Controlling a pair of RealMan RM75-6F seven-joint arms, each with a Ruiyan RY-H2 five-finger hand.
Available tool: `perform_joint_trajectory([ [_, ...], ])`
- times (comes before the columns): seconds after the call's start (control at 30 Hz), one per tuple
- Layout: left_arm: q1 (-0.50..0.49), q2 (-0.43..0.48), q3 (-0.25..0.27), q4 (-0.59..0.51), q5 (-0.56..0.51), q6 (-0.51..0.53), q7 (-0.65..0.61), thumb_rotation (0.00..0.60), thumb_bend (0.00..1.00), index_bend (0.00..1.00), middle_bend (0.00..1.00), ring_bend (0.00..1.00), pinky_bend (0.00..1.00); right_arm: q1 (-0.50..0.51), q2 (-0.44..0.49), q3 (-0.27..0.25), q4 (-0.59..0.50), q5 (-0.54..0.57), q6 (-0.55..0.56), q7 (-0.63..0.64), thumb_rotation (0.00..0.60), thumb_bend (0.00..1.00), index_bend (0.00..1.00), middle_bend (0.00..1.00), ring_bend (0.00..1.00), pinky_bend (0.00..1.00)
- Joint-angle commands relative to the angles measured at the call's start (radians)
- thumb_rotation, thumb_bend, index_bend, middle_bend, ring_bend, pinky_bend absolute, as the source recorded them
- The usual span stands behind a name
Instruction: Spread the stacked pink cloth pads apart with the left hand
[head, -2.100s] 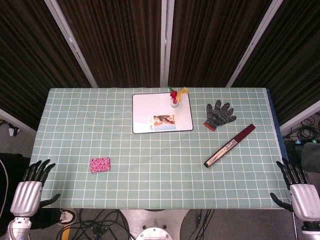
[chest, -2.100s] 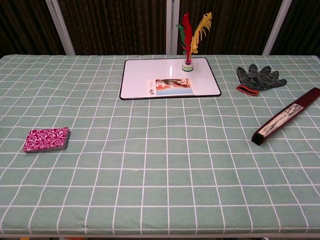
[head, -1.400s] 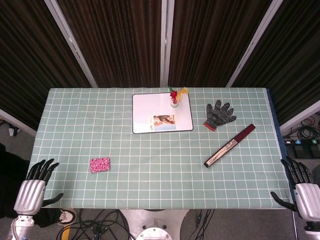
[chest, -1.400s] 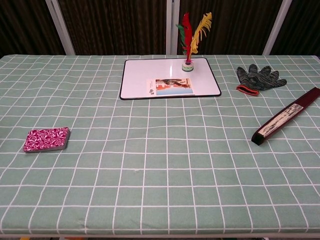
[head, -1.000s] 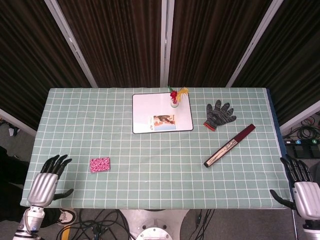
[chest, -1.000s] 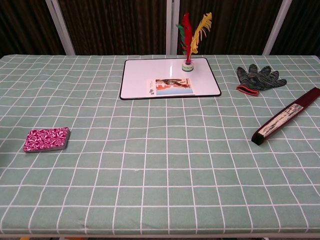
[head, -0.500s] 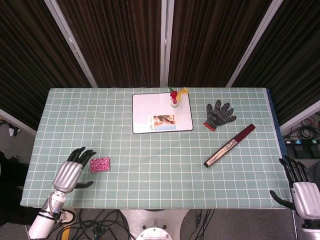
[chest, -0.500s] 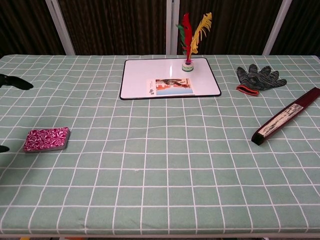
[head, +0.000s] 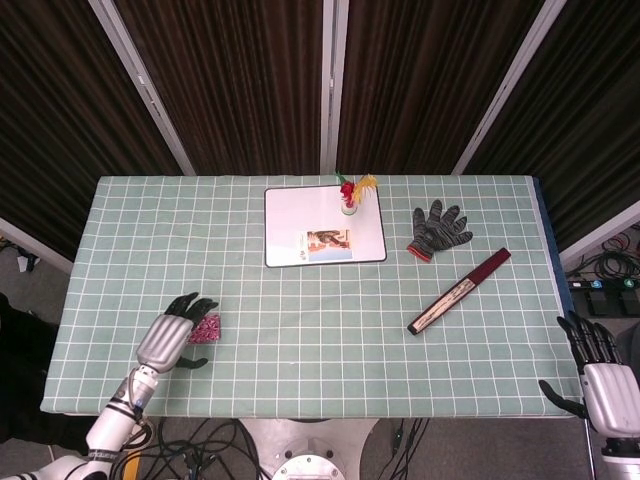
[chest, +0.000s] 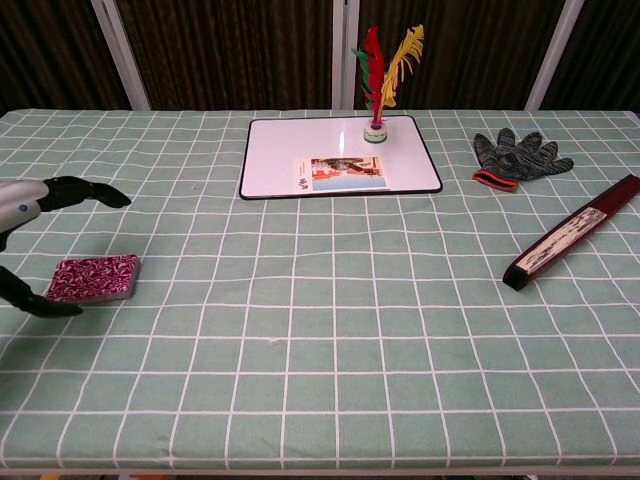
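Note:
The stacked pink cloth pads (chest: 93, 278) lie flat in one neat pile on the green checked tablecloth, near the front left. In the head view the pads (head: 209, 327) peek out beside the fingers of my left hand (head: 173, 338), which hovers over their left part with fingers spread. In the chest view my left hand (chest: 35, 235) enters from the left edge, fingers above and thumb below the pile, holding nothing. My right hand (head: 600, 378) hangs open off the table's front right corner.
A white board (head: 323, 238) with a picture card and a feather shuttlecock (head: 349, 192) sits at the back centre. A grey glove (head: 438, 229) and a closed dark red fan (head: 458, 291) lie on the right.
My left hand has moved from off the table's front left corner rightwards onto the table and now hovers over the pink pads. The pads and the right hand have not moved.

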Motion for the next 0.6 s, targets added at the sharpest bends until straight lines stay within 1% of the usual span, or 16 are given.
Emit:
perform_joint_trajectory([
  [0.03,-0.016,-0.005,-0.004,0.013,-0.028,-0.025,0.009,0.600,0.09,0.13,0.13,0.01,0.13,0.000,0.002,0.001,0.000,0.002,0.000,0.003,0.600,0.10,0.00,0.00,0.00,0.00],
  [0.3,-0.043,-0.021,-0.013,0.045,-0.096,-0.055,0.042,0.600,0.09,0.14,0.18,0.07,0.18,-0.001,0.001,0.002,0.008,0.005,0.000,0.015,0.600,0.10,0.00,0.00,0.00,0.00],
  [0.4,-0.051,-0.032,-0.010,0.061,-0.111,-0.063,0.053,0.600,0.10,0.14,0.19,0.09,0.20,0.001,0.002,0.004,0.009,0.005,-0.001,0.019,0.600,0.10,0.00,0.00,0.00,0.00],
  [0.6,-0.063,-0.067,-0.005,0.102,-0.123,-0.060,0.068,0.600,0.11,0.15,0.23,0.12,0.21,0.003,0.004,0.005,0.008,0.012,-0.010,0.022,0.600,0.11,0.00,0.00,0.00,0.00],
])
